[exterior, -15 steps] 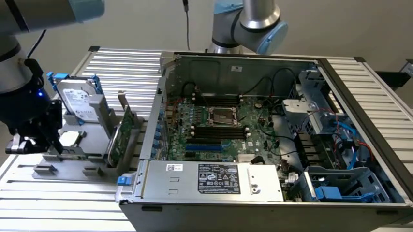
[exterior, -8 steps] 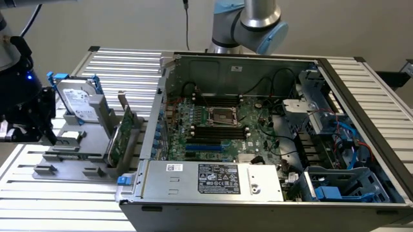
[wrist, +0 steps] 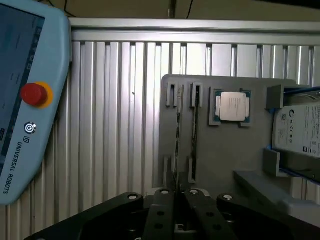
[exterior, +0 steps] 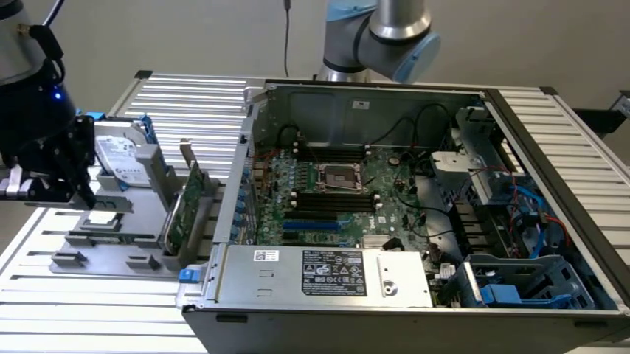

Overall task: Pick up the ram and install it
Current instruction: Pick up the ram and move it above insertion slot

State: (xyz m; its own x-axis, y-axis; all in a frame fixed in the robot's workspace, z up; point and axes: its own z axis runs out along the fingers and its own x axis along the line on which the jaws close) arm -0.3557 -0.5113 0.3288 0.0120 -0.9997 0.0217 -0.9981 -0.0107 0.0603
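Observation:
The ram [wrist: 178,135] is held on edge as a thin dark stick in my gripper, above the slots of the grey holder tray [wrist: 220,160], where a second stick remains [wrist: 194,135]. My gripper [wrist: 176,194] hovers above the near end of these slots, fingers [wrist: 164,202] closed on the ram. In the exterior view the black gripper [exterior: 81,195] hangs over the tray [exterior: 99,262] at the exterior view's left, well away from the open computer. The black memory slots [exterior: 335,200] lie beside the processor socket on the green motherboard.
On the tray sit a processor chip [wrist: 232,106], a silver hard drive [wrist: 300,127] with blue handles [exterior: 123,158] and a tall green expansion card [exterior: 185,203]. The open computer case [exterior: 295,276] lies on the slatted table. A teach pendant [wrist: 25,100] rests beside the tray.

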